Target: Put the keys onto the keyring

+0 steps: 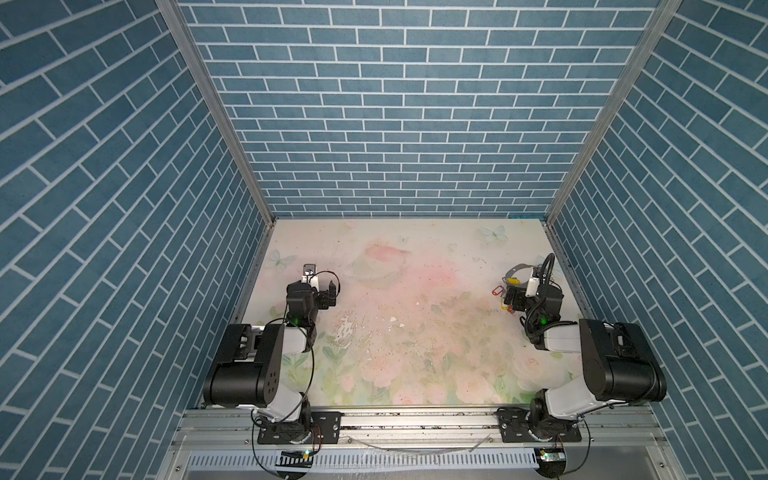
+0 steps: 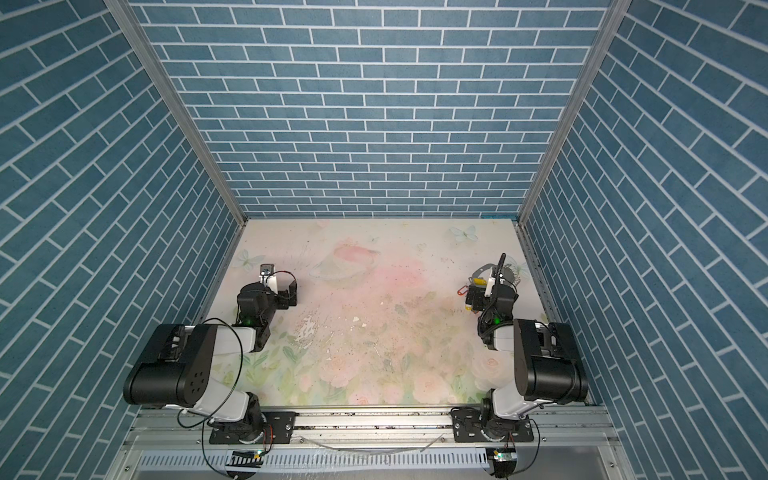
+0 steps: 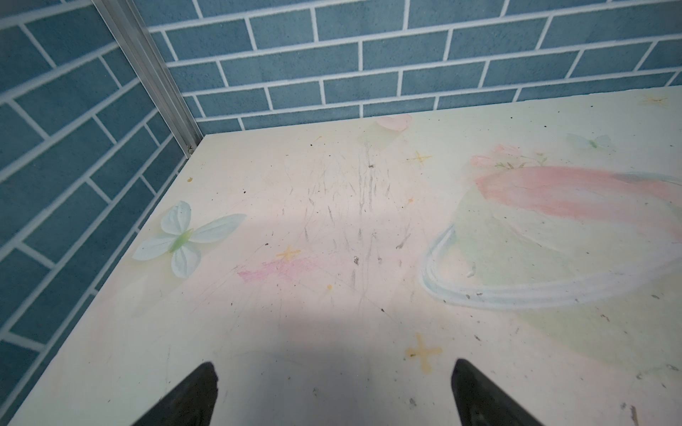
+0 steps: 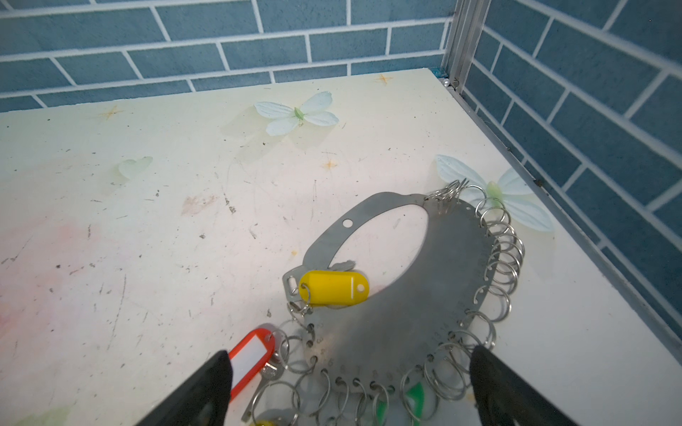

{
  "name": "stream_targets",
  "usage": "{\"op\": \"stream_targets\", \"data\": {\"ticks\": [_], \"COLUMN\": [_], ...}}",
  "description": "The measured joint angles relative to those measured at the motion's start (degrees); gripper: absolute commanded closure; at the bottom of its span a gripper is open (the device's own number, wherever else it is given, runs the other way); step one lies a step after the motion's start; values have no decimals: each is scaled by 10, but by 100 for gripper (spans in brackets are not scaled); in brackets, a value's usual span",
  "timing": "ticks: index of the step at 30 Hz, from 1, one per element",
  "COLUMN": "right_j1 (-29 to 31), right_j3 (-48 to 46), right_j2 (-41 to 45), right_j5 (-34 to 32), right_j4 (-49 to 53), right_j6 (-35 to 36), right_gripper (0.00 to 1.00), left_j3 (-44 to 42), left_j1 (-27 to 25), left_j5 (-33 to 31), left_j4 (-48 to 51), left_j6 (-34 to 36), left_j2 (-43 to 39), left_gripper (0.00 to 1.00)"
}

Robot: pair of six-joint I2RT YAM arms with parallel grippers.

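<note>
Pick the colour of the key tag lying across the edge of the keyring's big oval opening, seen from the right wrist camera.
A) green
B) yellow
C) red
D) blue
B: the yellow tag overlaps the rim of the opening in the keyring, while the red tag lies outside the plate's outer edge.

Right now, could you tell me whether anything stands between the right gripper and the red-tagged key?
Nothing visible does: the right gripper is open just above the red-tagged key, which lies uncovered at the edge of the keyring.
</note>
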State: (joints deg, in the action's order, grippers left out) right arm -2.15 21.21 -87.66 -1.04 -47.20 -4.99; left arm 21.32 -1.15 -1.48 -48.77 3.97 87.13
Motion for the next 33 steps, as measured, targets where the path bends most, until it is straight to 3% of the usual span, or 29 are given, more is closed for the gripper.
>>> {"op": "stream_targets", "data": {"ticks": [17, 21, 27, 33], "right_j1": [0, 0, 24, 64], "right_j3": [0, -5, -14, -3], "right_j2": [0, 10, 133, 306], "right_j5": [3, 18, 19, 13], "right_j4": [-2, -17, 27, 134], "right_j6": [6, 14, 35, 37], "right_gripper": [1, 1, 1, 1], "left_j3": [-1, -33, -56, 15], "left_j1": [0, -12, -59, -69], "left_j5": [11, 24, 3, -43], "left_j4": [-6, -24, 19, 162], "left_j6": [8, 24, 39, -74], "left_j2": [-1, -42, -191, -313], "left_gripper": [0, 0, 0, 0]}}
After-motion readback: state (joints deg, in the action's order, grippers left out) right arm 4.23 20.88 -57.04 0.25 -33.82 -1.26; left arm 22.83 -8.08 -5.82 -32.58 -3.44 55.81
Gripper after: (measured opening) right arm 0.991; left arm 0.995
